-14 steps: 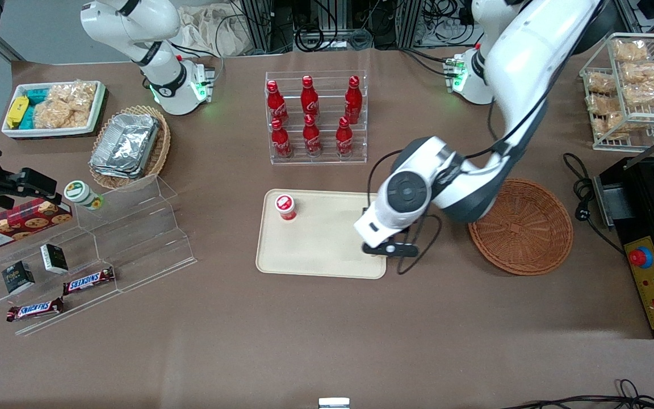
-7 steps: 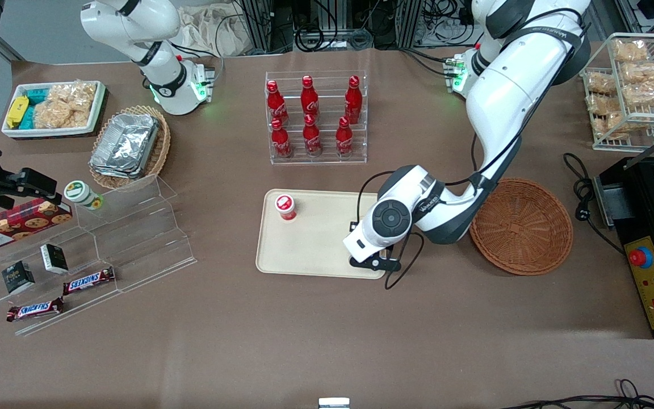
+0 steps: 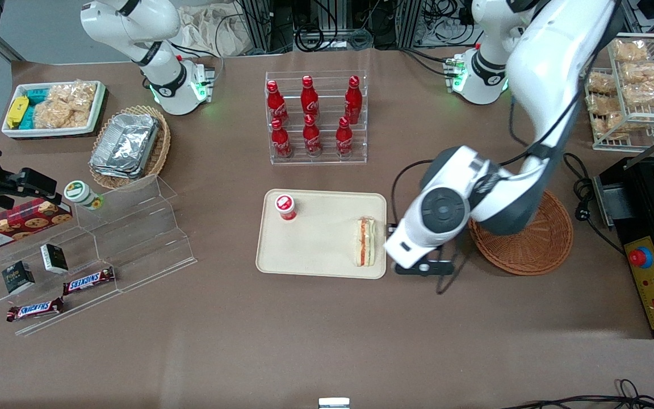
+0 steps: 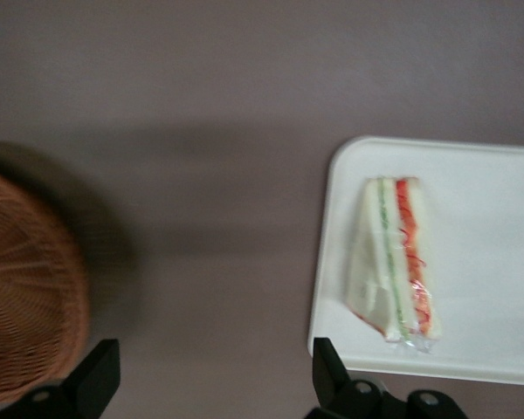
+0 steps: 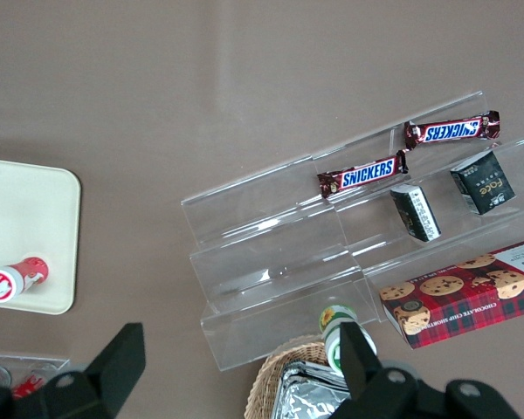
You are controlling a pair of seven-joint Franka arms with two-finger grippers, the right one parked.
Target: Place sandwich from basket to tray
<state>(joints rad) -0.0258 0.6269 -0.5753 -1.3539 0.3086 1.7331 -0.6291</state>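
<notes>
Beige tray (image 3: pixel 315 258) holds sandwich (image 3: pixel 365 241), red-capped bottle (image 3: pixel 285 207); end effector (image 4: pixel 211 384) spread wide, holding nothing, between tray and basket (image 3: pixel 537 244).

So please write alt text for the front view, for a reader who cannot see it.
A wedge sandwich lies on the beige tray, near a small red-capped bottle. The left arm's tool, open, is above the table between tray and round wicker basket.

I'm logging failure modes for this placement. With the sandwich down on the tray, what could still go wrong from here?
The sandwich lies right at the tray rim nearest the basket, so a small nudge might tip it over the low edge. The open gripper hangs just off that rim, between tray and basket; a low sweep could clip either. The red-capped cup stands well clear.
</notes>
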